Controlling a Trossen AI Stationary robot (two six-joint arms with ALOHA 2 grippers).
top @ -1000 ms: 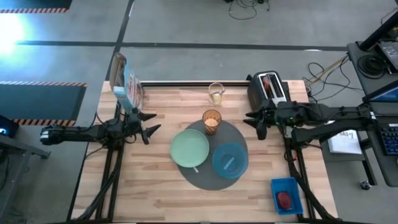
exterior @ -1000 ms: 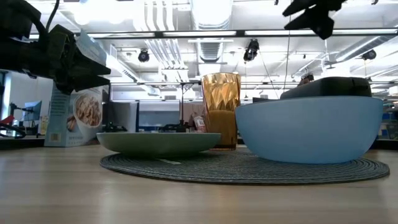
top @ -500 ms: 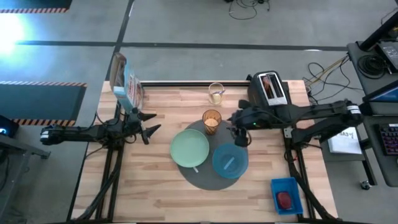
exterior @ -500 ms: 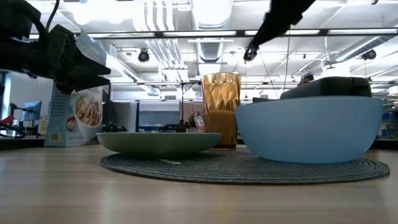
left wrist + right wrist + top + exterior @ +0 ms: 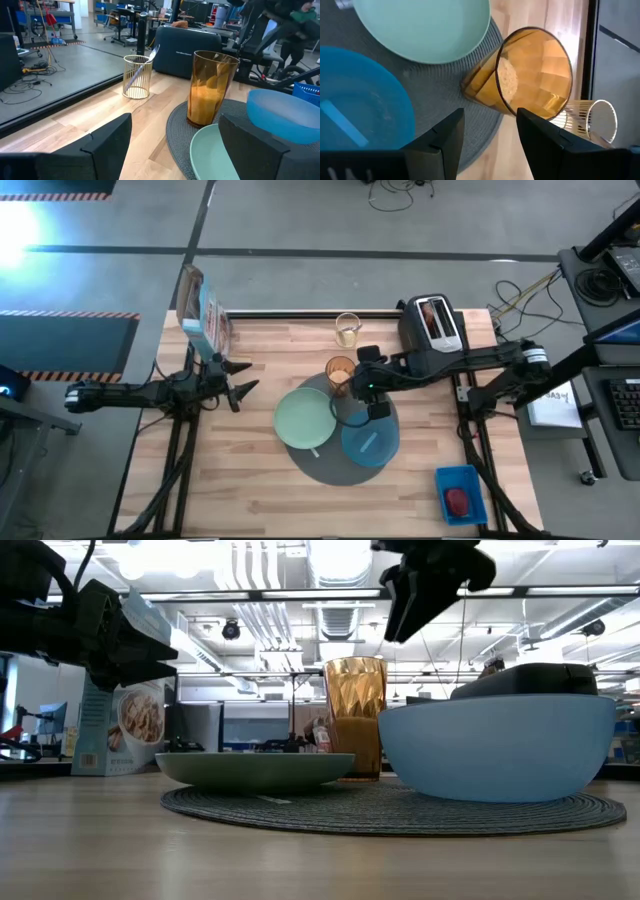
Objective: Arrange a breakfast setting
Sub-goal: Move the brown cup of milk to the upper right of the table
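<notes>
Left fingers (image 5: 240, 379) spread and empty over the pale wooden bench (image 5: 250, 480), cereal box (image 5: 200, 315) just behind them. The round dark-grey mat (image 5: 335, 465) holds the pale green plate (image 5: 305, 420), amber glass (image 5: 340, 372) and blue bowl (image 5: 370, 438). Right fingers (image 5: 362, 388) hover parted, empty, above the glass and bowl. Black toaster (image 5: 432, 325) beyond them; grey floor around.

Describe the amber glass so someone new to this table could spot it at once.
Start at the round dark-grey woven mat in the middle of the wooden table. The tall faceted amber glass stands upright on its far edge, beyond the pale green plate and blue bowl. It is the only translucent amber thing; the wire cup behind it is off the mat.
</notes>
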